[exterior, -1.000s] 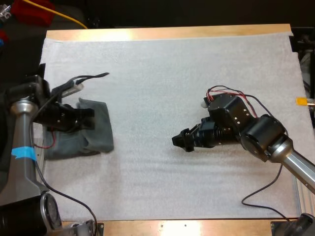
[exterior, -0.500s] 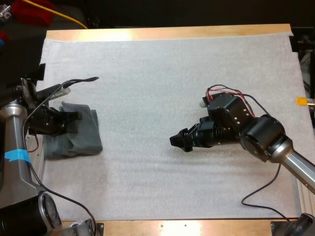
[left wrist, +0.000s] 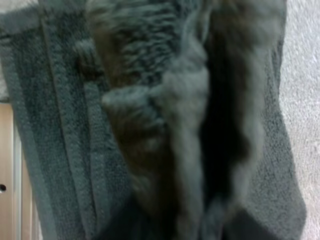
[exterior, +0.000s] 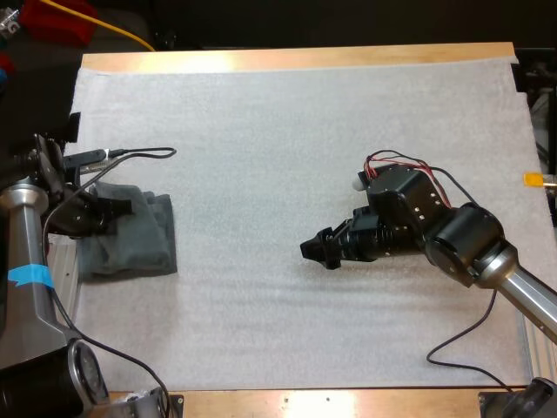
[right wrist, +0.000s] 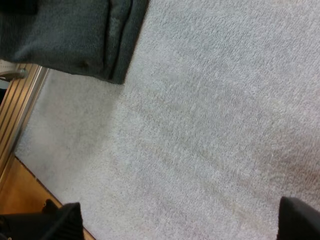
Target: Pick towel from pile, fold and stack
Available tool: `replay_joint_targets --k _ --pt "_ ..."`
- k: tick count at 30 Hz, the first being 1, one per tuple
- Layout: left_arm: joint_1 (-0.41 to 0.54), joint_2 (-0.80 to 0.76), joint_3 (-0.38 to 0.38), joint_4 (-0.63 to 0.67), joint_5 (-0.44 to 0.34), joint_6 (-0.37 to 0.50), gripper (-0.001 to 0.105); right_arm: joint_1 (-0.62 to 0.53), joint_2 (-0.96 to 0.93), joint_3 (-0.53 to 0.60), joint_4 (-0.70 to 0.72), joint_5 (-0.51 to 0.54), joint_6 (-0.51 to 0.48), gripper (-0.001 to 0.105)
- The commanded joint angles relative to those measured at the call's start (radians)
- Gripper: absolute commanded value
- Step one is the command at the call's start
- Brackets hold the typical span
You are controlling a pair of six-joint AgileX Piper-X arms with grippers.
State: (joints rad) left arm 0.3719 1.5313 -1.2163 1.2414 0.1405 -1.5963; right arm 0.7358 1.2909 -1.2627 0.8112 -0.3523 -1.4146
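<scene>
A dark grey-green towel (exterior: 139,242) lies folded at the left edge of the white mat (exterior: 287,139). My left gripper (exterior: 122,207) is held above the towel's upper left part, shut on a raised fold of it. In the left wrist view that bunched fold (left wrist: 175,125) rises from the flatter hemmed layers (left wrist: 55,130) beneath. My right gripper (exterior: 315,250) hovers over bare mat right of centre, pointing left, well away from the towel. Its fingers (right wrist: 67,222) stand wide apart, open on nothing (right wrist: 180,212). The towel's corner (right wrist: 65,35) lies far ahead of them.
The wooden table edge (exterior: 296,57) runs along the far side, and another strip (exterior: 348,402) along the near side. A metal rail (right wrist: 17,105) and wood (right wrist: 22,197) border the mat beside the towel. A black cable (exterior: 144,152) loops above the towel.
My left gripper has pulled the towel leftward to the mat's left edge, then nearly stopped. The right arm has barely moved.
</scene>
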Motion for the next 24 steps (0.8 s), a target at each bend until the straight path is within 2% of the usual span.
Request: replay_joint_targets --k 1,2,5,12,18,22,24 --pt "-0.001 -0.009 -0.011 -0.011 -0.019 0.001 0.043 0.002 -0.01 -0.003 0.016 -0.011 -0.011 0.075" --pt "-0.001 -0.009 -0.011 -0.011 -0.032 0.001 0.053 0.002 -0.01 -0.003 0.016 -0.014 -0.011 0.075" --pt "-0.001 -0.009 -0.011 -0.011 -0.118 0.001 0.07 0.002 -0.01 -0.003 0.016 -0.026 -0.011 0.075" --pt "-0.001 -0.009 -0.011 0.003 -0.318 -0.028 0.068 0.002 -0.01 -0.003 0.016 -0.027 -0.003 0.075" --pt "-0.013 -0.028 -0.011 0.014 -0.316 -0.052 0.068 0.002 -0.01 -0.003 0.016 -0.027 -0.003 0.075" --pt "-0.04 -0.062 -0.011 0.014 -0.251 -0.052 0.068 0.002 -0.01 -0.003 0.016 -0.027 -0.003 0.075" --pt "-0.059 -0.076 -0.011 0.014 -0.248 -0.052 0.068 0.002 -0.01 -0.003 0.016 -0.027 -0.003 0.075"
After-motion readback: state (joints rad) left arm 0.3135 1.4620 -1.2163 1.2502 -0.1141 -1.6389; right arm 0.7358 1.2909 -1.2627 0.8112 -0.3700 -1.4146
